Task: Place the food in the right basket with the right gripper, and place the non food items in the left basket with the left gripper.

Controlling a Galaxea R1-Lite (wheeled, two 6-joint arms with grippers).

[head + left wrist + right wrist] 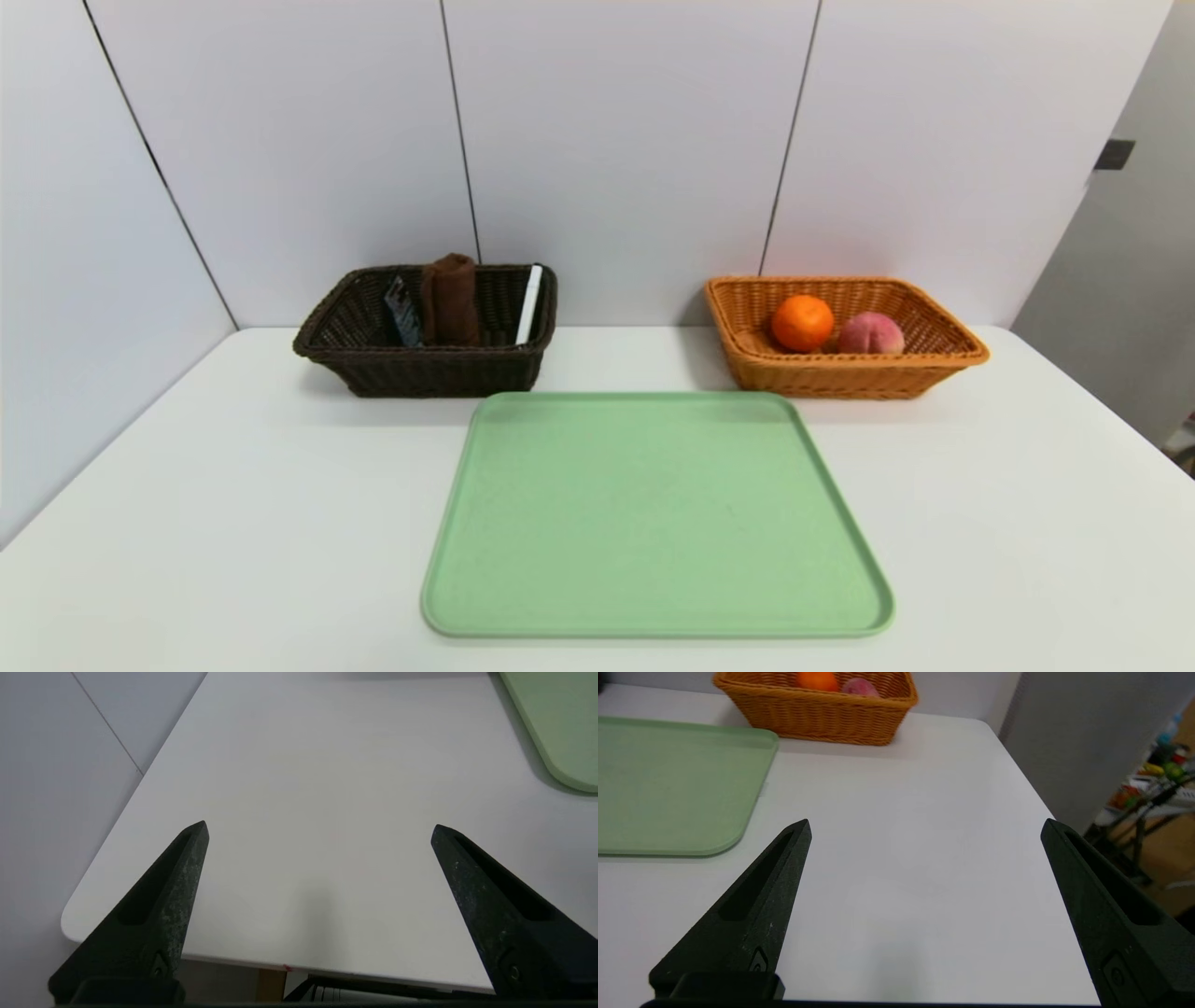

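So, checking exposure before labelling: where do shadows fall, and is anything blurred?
Head view: soft shadows under the dark basket and orange basket. Left wrist view: faint shadow on the table. Right wrist view: the fruit looks soft.

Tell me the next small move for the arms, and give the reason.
Probably just to finish drawing back: the green tray is bare, the orange and peach sit in the right basket, non-food items in the left basket. Left gripper and right gripper hang open, empty.
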